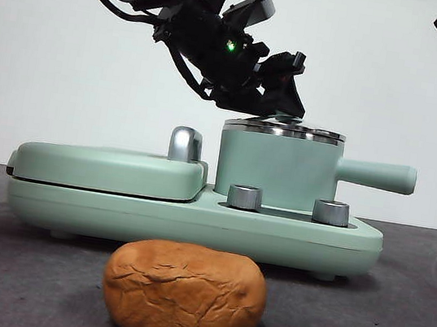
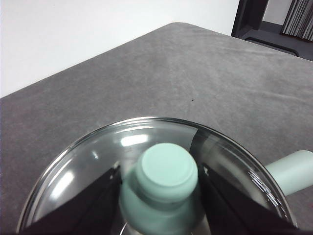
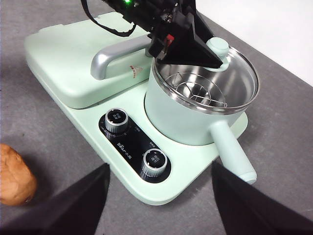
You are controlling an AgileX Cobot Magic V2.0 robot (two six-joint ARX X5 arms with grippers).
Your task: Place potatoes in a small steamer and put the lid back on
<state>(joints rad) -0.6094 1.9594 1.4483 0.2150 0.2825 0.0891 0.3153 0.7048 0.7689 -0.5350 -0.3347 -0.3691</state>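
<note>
The left arm's black two-jawed gripper (image 1: pixel 281 99) is reaching down at a slant from above, its jaws closing on either side of the round glass lid's mint green knob (image 2: pixel 166 178). The right arm's black gripper (image 3: pixel 159 196) is hanging back with its jaws spread wide.

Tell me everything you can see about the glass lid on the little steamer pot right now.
The lid is a round disc of clear glass with a steel rim and a mint green knob at its middle. It sits on the steamer, roughly level, and a wire rack shows through the glass. The left gripper has a black jaw on each side of the knob; whether they press it cannot be told.
</note>
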